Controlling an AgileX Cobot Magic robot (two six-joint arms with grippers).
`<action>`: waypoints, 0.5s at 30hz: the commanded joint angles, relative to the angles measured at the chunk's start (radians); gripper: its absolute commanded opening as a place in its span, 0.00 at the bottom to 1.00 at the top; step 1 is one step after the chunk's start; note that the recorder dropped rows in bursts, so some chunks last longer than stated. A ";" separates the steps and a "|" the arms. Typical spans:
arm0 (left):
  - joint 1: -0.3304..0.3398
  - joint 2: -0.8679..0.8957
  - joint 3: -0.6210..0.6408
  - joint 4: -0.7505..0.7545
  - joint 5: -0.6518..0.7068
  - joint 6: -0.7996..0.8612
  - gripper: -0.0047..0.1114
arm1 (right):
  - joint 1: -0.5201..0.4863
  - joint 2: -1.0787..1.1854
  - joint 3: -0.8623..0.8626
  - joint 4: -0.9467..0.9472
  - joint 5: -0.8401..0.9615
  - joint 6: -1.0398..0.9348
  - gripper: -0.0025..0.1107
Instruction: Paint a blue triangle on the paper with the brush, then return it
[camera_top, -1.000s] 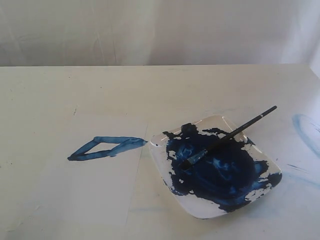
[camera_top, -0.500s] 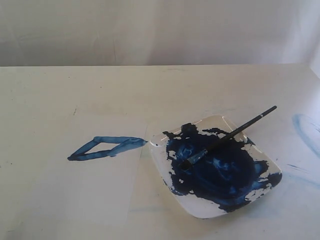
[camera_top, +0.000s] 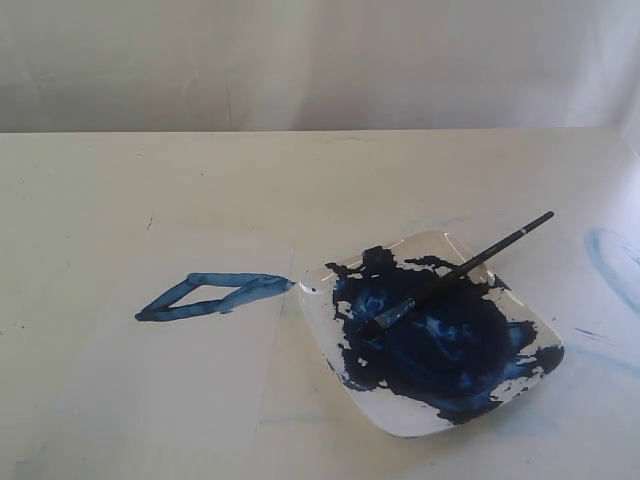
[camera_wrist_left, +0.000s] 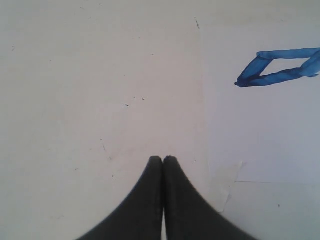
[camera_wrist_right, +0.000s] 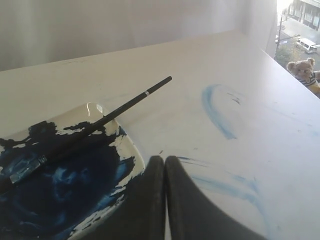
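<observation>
Now brush (camera_wrist_right: 100, 121) lies on plate (camera_wrist_right: 127, 145), apart from right end effector (camera_wrist_right: 165, 159), closed empty

Paint-smeared plate (camera_top: 316, 306), pale table (camera_top: 150, 180), teddy bear (camera_wrist_right: 303, 70)

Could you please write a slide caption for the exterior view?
Blue triangle painted on the paper; brush resting on the paint-filled plate.

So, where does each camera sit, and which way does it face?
Exterior: off the arms, looking down across the table at blue triangle, plate, brush; no robot visible.
Left wrist: on left arm, facing down at paper and blue triangle; shut left hand shows.
Right wrist: on right arm, facing plate and brush; shut right hand shows.
Shared: exterior and right wrist both show the brush.
</observation>
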 joint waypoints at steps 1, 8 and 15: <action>-0.005 -0.005 0.005 -0.008 -0.002 0.003 0.04 | 0.001 -0.006 0.002 -0.018 0.017 -0.023 0.02; -0.005 -0.005 0.005 -0.008 -0.002 0.003 0.04 | 0.001 -0.006 0.002 -0.016 0.017 -0.023 0.02; -0.005 -0.005 0.005 -0.008 -0.002 0.003 0.04 | 0.001 -0.006 0.002 -0.016 0.017 -0.023 0.02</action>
